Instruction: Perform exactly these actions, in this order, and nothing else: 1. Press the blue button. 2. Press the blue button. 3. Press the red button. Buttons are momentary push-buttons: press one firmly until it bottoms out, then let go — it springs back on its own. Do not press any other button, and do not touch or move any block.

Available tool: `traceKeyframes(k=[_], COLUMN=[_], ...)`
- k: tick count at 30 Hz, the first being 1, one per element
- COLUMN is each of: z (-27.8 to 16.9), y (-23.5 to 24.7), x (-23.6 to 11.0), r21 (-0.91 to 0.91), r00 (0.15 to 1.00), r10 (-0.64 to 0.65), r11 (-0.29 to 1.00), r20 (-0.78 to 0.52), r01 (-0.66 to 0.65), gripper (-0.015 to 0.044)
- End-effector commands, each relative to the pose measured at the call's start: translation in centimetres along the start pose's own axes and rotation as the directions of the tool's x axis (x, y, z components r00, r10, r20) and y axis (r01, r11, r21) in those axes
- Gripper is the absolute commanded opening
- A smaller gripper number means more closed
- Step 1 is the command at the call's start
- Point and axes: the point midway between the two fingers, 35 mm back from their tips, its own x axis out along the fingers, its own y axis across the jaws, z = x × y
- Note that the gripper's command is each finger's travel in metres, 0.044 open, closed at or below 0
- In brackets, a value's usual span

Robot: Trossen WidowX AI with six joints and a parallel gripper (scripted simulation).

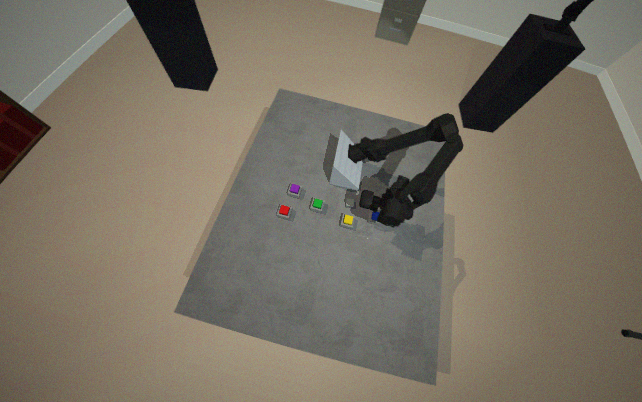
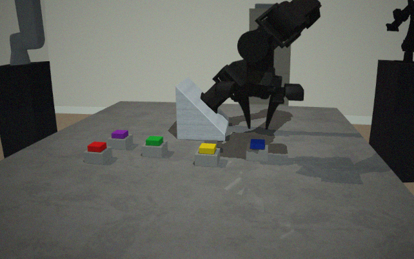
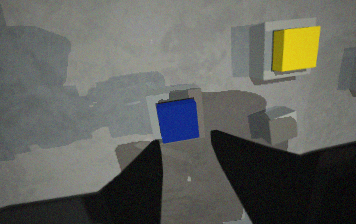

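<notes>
The blue button [image 1: 375, 216] [image 2: 257, 143] [image 3: 177, 120] sits on its grey base at the right end of the button row. My gripper [image 2: 258, 127] [image 3: 185, 141] hangs just above and slightly behind it, pointing down. Its fingers are partly closed, with a clear gap and nothing between them. In the wrist view the blue button lies just beyond the fingertips. The red button [image 1: 284, 210] [image 2: 97, 146] stands at the far left of the row, well away from the gripper.
Yellow [image 1: 348, 219] [image 2: 207, 148] [image 3: 296, 48], green [image 1: 317, 203] [image 2: 154, 140] and purple [image 1: 294, 188] [image 2: 119, 134] buttons stand between them. A small grey block [image 3: 272, 125] lies near the blue button. A white wedge [image 1: 345, 162] [image 2: 193, 116] stands behind. Black pillars [image 1: 172, 40] [image 1: 520, 70] flank the grey mat [image 1: 300, 300].
</notes>
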Motion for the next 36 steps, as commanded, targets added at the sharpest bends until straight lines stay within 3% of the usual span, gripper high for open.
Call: traceKeyframes(k=[1, 3, 36], z=[0.0, 0.0, 0.0], y=[0.0, 0.0, 0.1], x=[0.4, 0.4, 3.8], r21=[0.006, 0.006, 0.006], r00=[1.000, 1.000, 1.000], r10=[0.007, 0.007, 0.008], r11=[1.000, 1.000, 1.000], r20=[0.011, 0.011, 0.011], r01=[-0.007, -0.007, -0.009], gripper=[0.0059, 0.0020, 0.0020])
